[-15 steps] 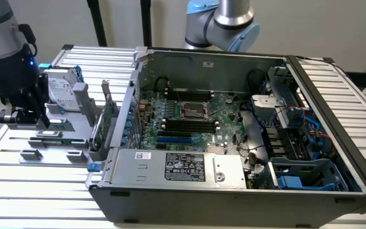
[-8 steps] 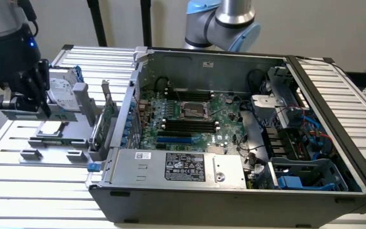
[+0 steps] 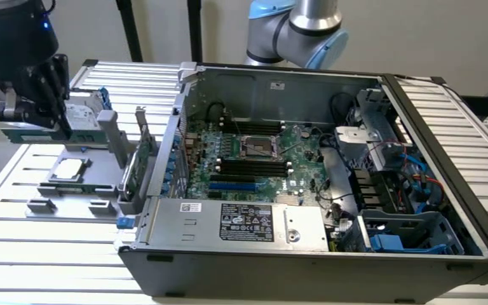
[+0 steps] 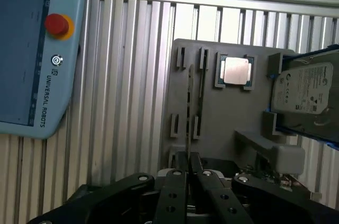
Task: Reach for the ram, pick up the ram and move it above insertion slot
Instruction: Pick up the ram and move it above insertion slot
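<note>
Gripper (image 4: 186, 163) fingers nearly together, apparently pinching the ram's (image 4: 189, 108) near end as it stands on edge in the grey fixture tray (image 4: 233, 113) slot beside the CPU (image 4: 235, 70); light, stiff, fragile — grip by edges, not chips.

Open computer case (image 3: 312, 184) (motherboard (image 3: 253, 159) exposed)

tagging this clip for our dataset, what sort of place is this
Probably a robotics lab bench set up for computer assembly: an opened desktop PC case with its motherboard exposed lies on a slatted aluminium table, beside a grey parts fixture and a Universal Robots teach pendant.
</note>
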`<state>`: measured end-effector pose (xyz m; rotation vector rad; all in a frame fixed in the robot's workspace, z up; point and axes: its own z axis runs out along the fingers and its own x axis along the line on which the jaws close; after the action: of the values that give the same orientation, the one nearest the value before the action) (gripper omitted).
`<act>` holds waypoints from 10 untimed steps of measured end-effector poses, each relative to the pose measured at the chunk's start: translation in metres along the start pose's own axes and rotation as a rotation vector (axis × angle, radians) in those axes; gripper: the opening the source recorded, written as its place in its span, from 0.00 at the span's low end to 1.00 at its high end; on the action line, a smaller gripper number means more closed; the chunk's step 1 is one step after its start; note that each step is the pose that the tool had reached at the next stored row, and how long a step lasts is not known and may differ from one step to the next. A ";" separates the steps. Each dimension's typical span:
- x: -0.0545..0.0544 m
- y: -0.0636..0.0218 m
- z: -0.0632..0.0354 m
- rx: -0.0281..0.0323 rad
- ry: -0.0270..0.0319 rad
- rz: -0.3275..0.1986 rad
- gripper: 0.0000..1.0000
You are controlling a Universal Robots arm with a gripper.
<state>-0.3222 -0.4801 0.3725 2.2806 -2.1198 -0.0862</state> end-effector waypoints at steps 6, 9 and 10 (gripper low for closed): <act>0.001 -0.0241 -0.0219 -0.0028 -0.0095 -0.004 0.13; 0.002 -0.0376 -0.0260 -0.0033 -0.0133 -0.004 0.13; 0.003 -0.0421 -0.0269 -0.0035 -0.0141 -0.004 0.13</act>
<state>-0.2786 -0.4801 0.3968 2.2892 -2.1202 -0.1062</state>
